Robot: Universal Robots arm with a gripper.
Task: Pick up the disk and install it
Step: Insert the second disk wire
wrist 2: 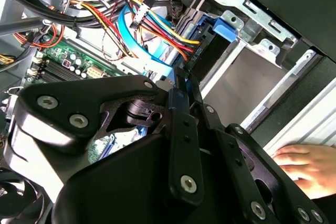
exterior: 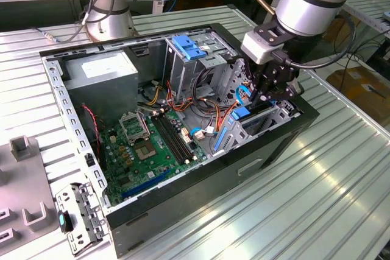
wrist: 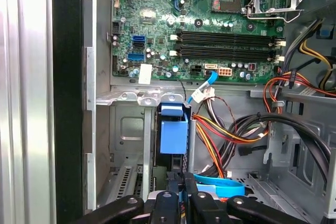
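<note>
Open PC case [exterior: 183, 178] lies on its side on a ribbed metal table [exterior: 341, 175]. Arm reaches down into the case's front corner, at the exterior view's right.

Pincer [exterior: 263, 92] sits low over the drive bay [exterior: 277, 114], just above a blue-railed part standing on edge in the bay. That part looks like the disk [exterior: 247, 114], though its label cannot be seen, so this is a fair guess only.

In the first wrist view the disk [wrist: 173, 135] shows as a blue plastic end piece slotted upright between the grey bay walls, directly ahead of the pincer [wrist: 181, 190]. The black fingers [wrist: 167, 203] stand close together on either side of the disk's near edge; they appear clamped on it, with no gap to be seen.

In the second wrist view the pincer [wrist 2: 181, 111] linkage blocks most of the contact; a thin blue edge runs between the fingers [wrist 2: 184, 129].

Motherboard [wrist: 210, 24] lies beyond the bay. Bundled red, yellow and black cables [wrist: 231, 129] and a flat blue cable [wrist: 220, 184] lie just beside the disk.

A hand [wrist 2: 307, 166] rests on the table near the case.
</note>
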